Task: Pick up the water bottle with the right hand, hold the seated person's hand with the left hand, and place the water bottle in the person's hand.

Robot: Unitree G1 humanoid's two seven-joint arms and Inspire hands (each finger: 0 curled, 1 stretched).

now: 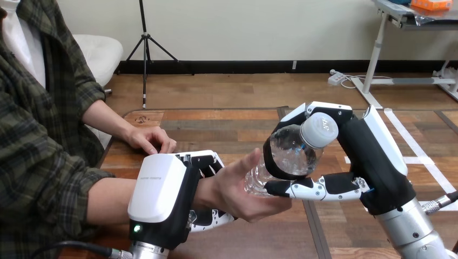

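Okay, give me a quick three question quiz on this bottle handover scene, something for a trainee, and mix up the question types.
1. True or false: the robot's right hand grips the clear plastic water bottle with its white cap pointing down at the wooden table.
2. Multiple choice: the robot's left hand is curled round the person's: A) wrist; B) elbow; C) fingertips.
3. Short answer: where does the person's other hand rest?

Key: 1 false, the cap points up and away from the table. 2 A. 3 On the table, beyond the left hand.
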